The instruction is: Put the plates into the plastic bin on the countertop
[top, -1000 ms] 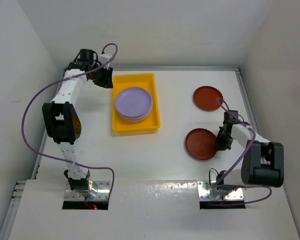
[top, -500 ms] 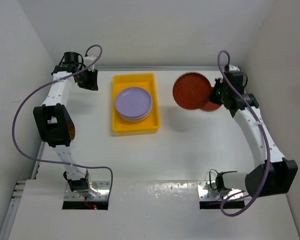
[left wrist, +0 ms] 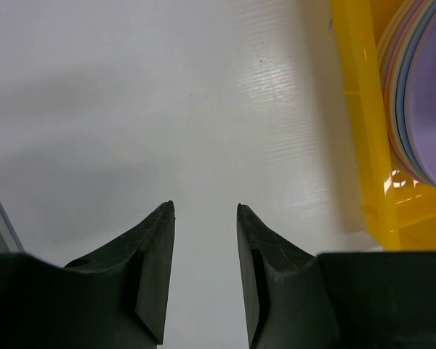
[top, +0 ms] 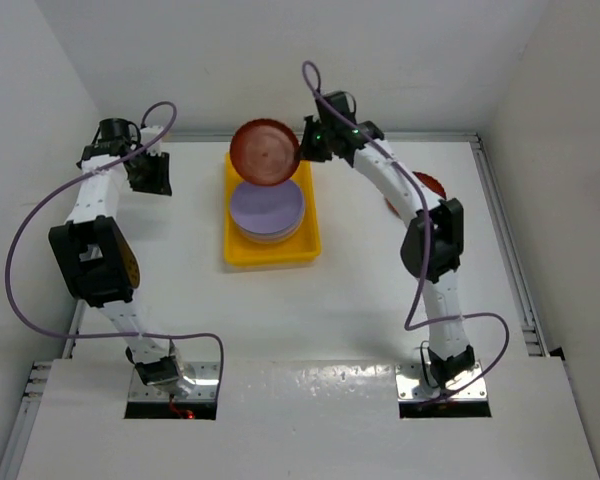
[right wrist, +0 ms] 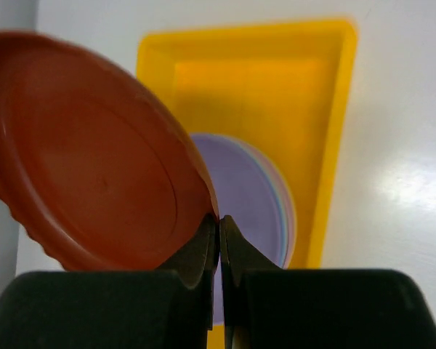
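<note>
My right gripper (top: 303, 146) is shut on the rim of a dark red-brown plate (top: 265, 152) and holds it tilted above the far end of the yellow plastic bin (top: 270, 256). In the right wrist view the plate (right wrist: 94, 160) fills the left, pinched at my gripper (right wrist: 219, 218), with the bin (right wrist: 334, 109) below. A stack of plates topped by a lilac one (top: 267, 207) lies in the bin. Another red-brown plate (top: 431, 186) lies on the countertop (top: 360, 290), partly hidden by the right arm. My left gripper (top: 152, 176) is open and empty, left of the bin.
White walls close in the countertop on three sides, with a metal rail (top: 500, 220) along the right edge. In the left wrist view my gripper (left wrist: 203, 207) hovers over bare white surface, with the bin's rim (left wrist: 360, 109) and the stack's edges (left wrist: 421, 94) at the right.
My right gripper took the red-brown plate off the near right of the countertop and carried it up and left to above the bin's far end. My left gripper drew away leftward from the bin.
</note>
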